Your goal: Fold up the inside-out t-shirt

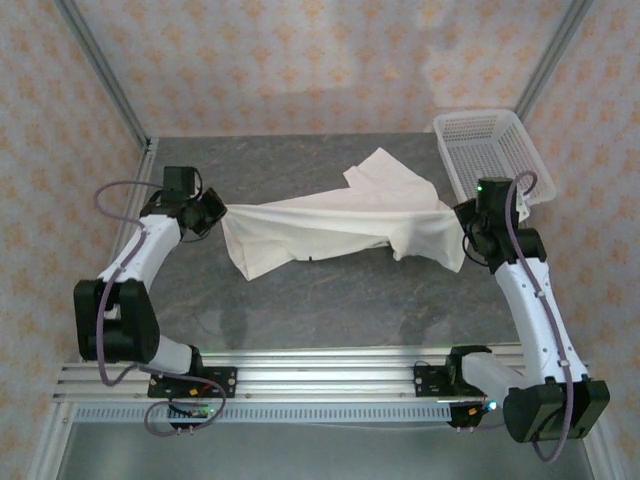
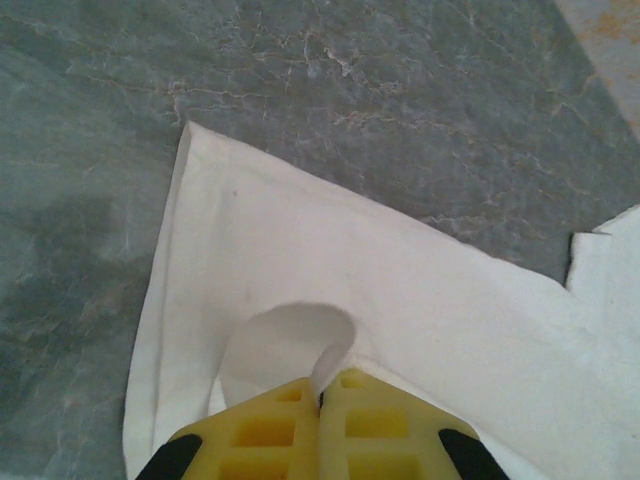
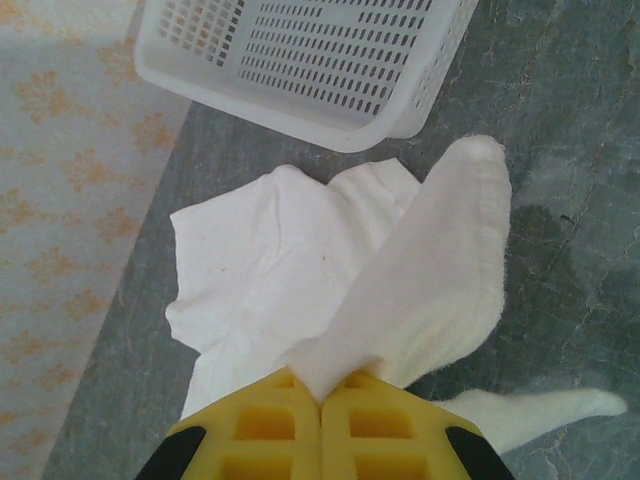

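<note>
Left pincer [image 1: 214, 212], toward the surface's left edge, has its yellow fingers [image 2: 270, 435] pressed together on a thin fold of the inside-out t-shirt [image 1: 330, 225]. In the left wrist view the cloth squeezes up through the seam between them. Right pincer [image 1: 466, 218], toward the right edge, is likewise closed tight, and a thick bunch of white fabric fans out from between its fingers [image 3: 390, 440]. Between the two, the t-shirt stretches across the middle of the grey marbled surface [image 1: 300, 300]. Its upper edge is drawn taut and its lower part is wrinkled and drooping, with one flap lying farther back toward the far edge. Beyond the right pincer, a white mesh basket [image 1: 490, 150] sits in the far right corner, near the cloth but not touching it.
</note>
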`<state>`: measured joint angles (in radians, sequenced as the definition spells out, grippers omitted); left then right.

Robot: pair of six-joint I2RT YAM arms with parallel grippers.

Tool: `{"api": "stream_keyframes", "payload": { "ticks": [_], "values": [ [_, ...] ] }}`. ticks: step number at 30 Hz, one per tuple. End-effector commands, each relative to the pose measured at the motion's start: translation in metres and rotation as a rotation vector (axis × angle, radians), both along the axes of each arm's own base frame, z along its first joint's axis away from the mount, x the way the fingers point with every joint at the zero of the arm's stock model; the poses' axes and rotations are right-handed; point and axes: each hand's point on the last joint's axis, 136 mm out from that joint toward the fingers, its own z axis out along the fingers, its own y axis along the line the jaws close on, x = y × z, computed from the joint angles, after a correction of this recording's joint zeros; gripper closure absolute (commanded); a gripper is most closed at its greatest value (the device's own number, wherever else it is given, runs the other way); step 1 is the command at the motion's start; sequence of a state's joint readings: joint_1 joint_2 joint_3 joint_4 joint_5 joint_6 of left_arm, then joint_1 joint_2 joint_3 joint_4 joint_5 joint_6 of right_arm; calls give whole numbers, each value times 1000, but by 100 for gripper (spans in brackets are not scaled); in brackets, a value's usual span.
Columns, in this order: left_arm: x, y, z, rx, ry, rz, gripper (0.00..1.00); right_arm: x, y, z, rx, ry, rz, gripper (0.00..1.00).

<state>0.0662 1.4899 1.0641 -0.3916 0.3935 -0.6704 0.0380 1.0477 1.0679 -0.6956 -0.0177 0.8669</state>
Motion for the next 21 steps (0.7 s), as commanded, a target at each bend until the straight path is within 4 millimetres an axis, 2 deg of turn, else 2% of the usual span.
{"api": "stream_keyframes", "payload": {
  "ticks": [1,4,7,11,13,15,18,21],
  "values": [
    [39,8,17,26,-98,-9,100,11,-11,9,-58,-11,-20,100],
    [52,5,11,12,-88,-23,100,19,-10,9,-63,-7,-13,100],
    [54,1,19,-3,-107,-42,100,25,-12,13,-87,-12,-5,100],
    [38,-13,40,-51,-133,-97,100,28,-18,21,-150,6,9,100],
    [17,-20,41,-61,-121,-122,100,27,-19,18,-166,24,16,100],
    [-16,-25,35,4,-89,-145,100,22,-17,13,-172,39,34,100],
    [-66,-36,38,115,-85,-209,100,13,-12,9,-175,35,80,100],
    [-109,-34,59,136,-144,-197,100,0,-7,21,-189,15,139,100]
  ]
}}
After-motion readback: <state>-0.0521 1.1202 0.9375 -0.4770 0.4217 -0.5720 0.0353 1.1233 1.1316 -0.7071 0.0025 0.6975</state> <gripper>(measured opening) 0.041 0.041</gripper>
